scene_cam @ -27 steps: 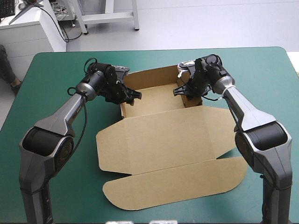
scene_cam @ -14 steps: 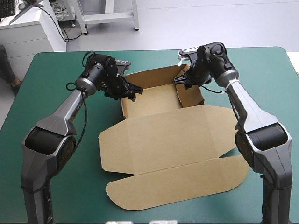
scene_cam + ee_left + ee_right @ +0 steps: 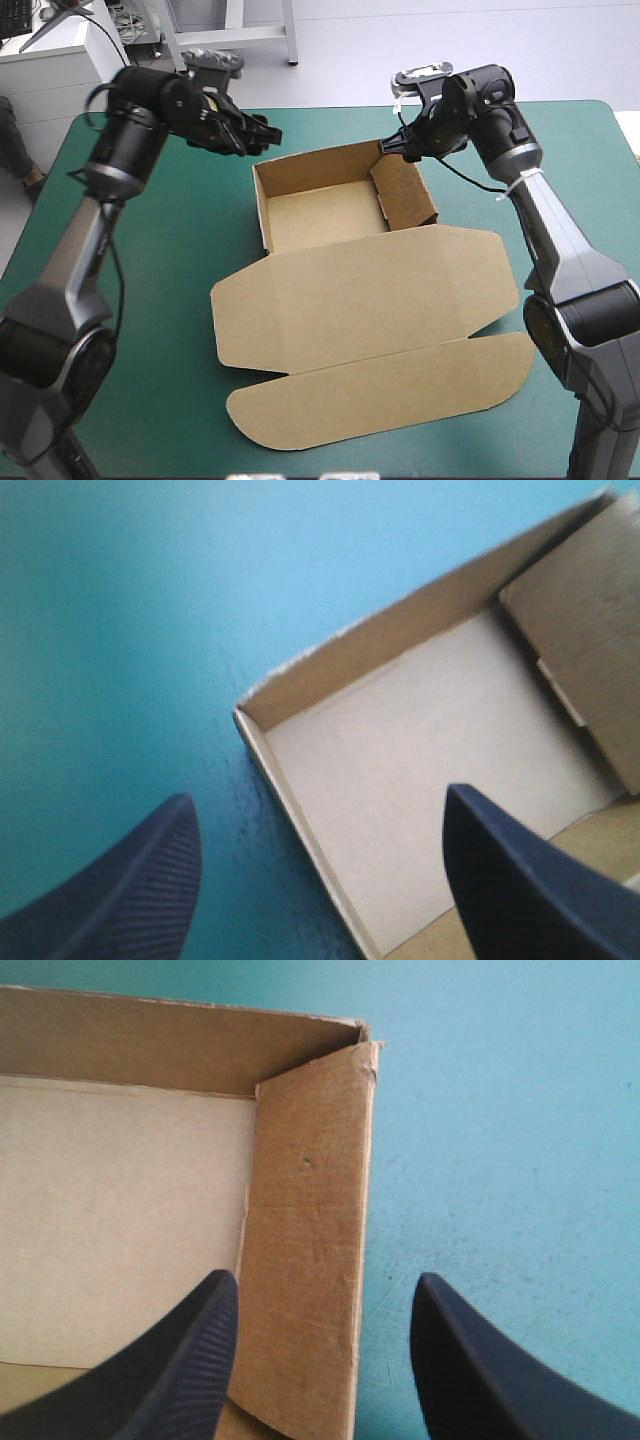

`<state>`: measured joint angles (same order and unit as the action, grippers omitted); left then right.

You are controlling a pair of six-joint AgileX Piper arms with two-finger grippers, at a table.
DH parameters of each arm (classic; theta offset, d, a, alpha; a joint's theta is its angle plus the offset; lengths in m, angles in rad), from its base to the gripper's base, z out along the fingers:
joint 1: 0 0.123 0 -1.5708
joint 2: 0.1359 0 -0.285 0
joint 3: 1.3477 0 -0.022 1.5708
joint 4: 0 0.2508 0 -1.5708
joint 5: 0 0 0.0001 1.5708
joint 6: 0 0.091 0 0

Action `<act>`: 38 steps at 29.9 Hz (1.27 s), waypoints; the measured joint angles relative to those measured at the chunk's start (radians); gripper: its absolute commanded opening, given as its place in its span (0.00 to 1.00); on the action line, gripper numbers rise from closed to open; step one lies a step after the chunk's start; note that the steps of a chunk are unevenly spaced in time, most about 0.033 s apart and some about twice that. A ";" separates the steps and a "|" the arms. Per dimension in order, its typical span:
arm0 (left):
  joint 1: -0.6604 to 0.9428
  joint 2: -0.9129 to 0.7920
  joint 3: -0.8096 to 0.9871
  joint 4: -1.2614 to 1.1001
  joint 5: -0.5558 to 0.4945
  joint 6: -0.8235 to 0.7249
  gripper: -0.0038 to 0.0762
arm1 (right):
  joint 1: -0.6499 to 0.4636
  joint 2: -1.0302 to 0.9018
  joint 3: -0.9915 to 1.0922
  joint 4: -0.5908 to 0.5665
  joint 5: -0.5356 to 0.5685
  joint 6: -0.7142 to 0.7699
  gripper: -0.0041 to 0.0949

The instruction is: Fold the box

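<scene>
Both empty with fingers point(image 3: 120, 880) apart: left gripper point(image 3: 266, 135), right gripper point(image 3: 388, 147), above the box's point(image 3: 360, 290) far corners.

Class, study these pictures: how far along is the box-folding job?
Done: the box's back and left walls stand, forming a tray. In hand: nothing; the left tool and right tool hover open above it. Left: the right wall leans inward, the lid lies flat.
</scene>
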<state>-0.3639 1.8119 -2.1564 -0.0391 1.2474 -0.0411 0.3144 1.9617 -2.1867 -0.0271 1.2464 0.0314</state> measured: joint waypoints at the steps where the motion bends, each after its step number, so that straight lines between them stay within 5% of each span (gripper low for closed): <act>1: 0.000 -0.034 -0.006 0.007 0.000 0.008 0.55 | 0.000 -0.012 0.000 0.000 0.000 0.000 0.54; 7: 0.000 -0.295 -0.022 0.039 0.001 0.087 0.33 | 0.000 -0.083 -0.003 -0.001 0.001 0.000 0.54; 12: 0.000 -0.509 0.016 0.039 0.002 0.167 0.04 | 0.000 -0.112 -0.006 -0.001 0.001 0.000 0.54; 23: 0.000 -1.077 0.611 0.056 -0.002 0.218 0.04 | 0.000 -0.030 -0.007 -0.021 0.001 0.001 0.54; 31: 0.000 -1.567 1.176 0.079 -0.079 0.041 0.04 | 0.000 0.120 -0.006 -0.021 0.001 0.001 0.54; 38: 0.000 -1.824 1.454 0.078 -0.073 -0.097 0.04 | 0.000 0.231 -0.005 -0.019 -0.003 0.001 0.48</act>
<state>-0.3639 -0.0122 -0.7022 0.0389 1.1749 -0.1385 0.3144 2.1928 -2.1916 -0.0464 1.2439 0.0323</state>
